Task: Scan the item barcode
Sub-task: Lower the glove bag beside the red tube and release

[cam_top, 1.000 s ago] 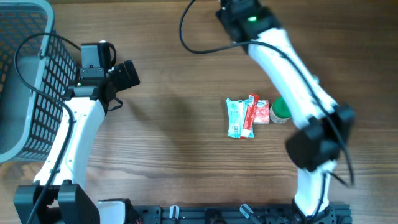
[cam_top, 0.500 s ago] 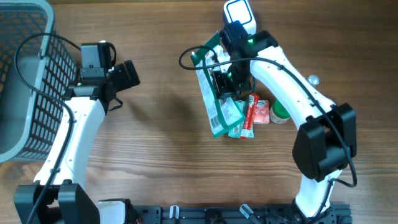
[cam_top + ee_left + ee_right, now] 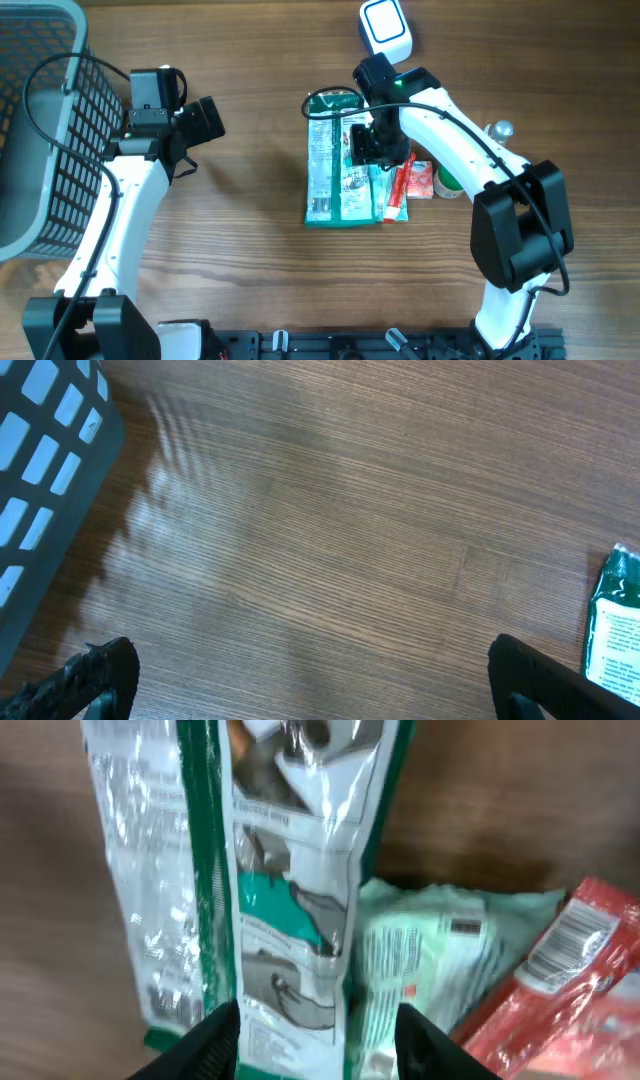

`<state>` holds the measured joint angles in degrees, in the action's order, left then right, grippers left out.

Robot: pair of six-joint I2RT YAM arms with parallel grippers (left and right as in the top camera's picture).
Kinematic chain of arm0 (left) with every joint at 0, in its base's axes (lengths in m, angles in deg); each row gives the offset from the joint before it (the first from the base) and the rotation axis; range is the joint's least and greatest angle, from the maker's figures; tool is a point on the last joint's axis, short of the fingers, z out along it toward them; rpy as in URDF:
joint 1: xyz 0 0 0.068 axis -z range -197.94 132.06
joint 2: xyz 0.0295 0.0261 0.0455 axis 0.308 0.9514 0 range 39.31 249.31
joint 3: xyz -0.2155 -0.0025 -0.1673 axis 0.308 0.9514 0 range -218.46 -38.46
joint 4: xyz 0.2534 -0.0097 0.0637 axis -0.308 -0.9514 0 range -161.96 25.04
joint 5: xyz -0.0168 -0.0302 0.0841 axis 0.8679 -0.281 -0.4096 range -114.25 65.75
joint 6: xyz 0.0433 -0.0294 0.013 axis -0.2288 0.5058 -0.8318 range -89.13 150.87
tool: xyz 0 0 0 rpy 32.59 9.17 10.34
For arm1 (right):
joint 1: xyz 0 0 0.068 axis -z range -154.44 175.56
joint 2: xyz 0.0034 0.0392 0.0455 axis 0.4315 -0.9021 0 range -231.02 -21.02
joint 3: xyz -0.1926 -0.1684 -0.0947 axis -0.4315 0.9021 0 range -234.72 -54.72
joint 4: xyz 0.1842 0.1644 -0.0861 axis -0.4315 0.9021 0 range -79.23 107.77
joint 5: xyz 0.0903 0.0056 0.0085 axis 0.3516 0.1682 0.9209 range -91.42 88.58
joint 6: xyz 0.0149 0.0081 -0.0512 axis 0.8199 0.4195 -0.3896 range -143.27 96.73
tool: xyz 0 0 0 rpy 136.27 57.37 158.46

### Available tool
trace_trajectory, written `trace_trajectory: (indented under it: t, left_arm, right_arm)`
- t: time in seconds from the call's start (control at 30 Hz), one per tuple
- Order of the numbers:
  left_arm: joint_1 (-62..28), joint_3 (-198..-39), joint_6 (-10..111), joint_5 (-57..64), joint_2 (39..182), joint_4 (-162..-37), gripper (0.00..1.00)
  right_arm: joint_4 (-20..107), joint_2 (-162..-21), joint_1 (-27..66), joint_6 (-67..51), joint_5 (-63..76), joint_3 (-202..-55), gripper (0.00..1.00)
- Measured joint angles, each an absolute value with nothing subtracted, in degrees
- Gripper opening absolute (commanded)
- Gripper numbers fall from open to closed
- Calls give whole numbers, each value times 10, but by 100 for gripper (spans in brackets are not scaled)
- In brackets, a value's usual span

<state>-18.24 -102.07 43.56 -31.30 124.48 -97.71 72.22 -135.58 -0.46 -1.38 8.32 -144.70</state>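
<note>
- Overhead: green packet (image 3: 340,160) lies flat on the table (image 3: 250,240), with the scanner (image 3: 385,27) near its top end, not touching.
- Right gripper (image 3: 372,140) sits over the packet's right edge, jaws parted and clamping nothing.
- Left gripper (image 3: 205,120) is spread wide and empty, near the basket (image 3: 40,150).
- Mint packet (image 3: 420,960) and red packet (image 3: 560,980) lie just beside the green one.

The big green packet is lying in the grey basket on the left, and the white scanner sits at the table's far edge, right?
Not quite: the overhead view shows the big green packet lying on the table near the middle, not in the grey basket. The white scanner does sit at the far edge.
</note>
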Motion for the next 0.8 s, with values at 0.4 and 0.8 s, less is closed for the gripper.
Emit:
trace_trajectory:
  t: [0.4,0.8]
  left_arm:
    - [-182,-1021,436,-313,1245,-977,100]
    - [-182,-1021,436,-313,1245,-977,100]
  right_arm:
    - [645,-1318,-1,-8,18,-1449,100]
    - [529,-1318,-1,-8,15,-1451,100]
